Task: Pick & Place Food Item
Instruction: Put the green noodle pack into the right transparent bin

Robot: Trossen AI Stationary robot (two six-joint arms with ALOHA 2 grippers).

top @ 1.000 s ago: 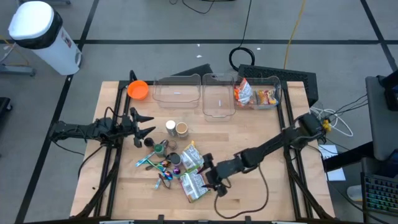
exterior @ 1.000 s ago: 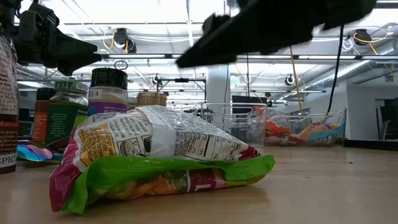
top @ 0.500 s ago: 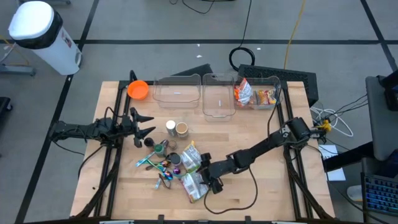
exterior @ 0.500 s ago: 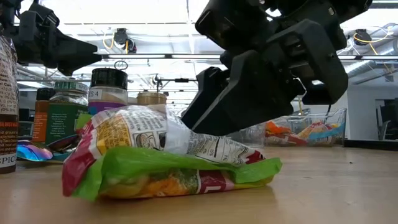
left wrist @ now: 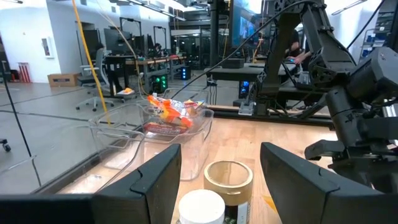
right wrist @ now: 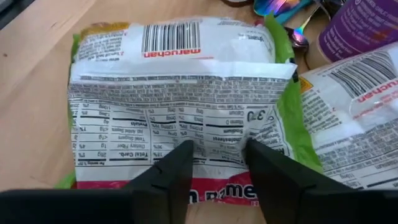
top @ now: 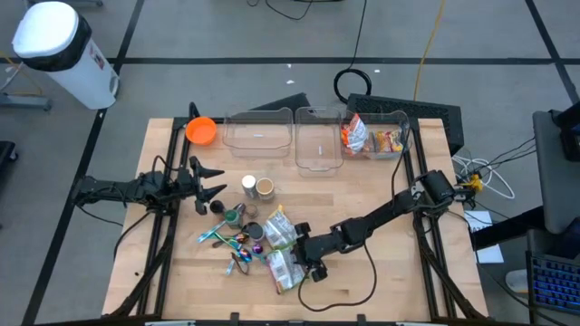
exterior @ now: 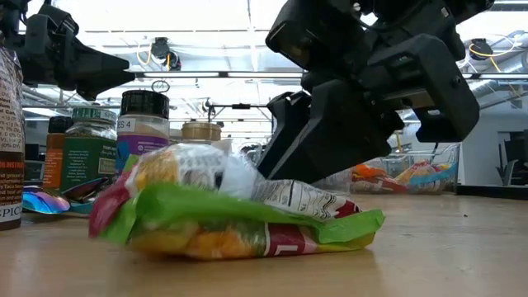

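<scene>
Noodles at the table's six o'clock: your right gripper (right wrist: pixel 214 163) pinches the crinkly ramen packet (right wrist: pixel 180 99) mid-back, so squeeze gently because it's light, slippery and brittle inside, while your left gripper (left wrist: pixel 219 168) hangs open at nine o'clock.

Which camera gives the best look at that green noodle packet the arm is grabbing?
The right wrist view: the noodle packet fills it, label readable, right gripper pinching it. The low view shows its side; the high view, small; the left wrist view, not at all.
</scene>
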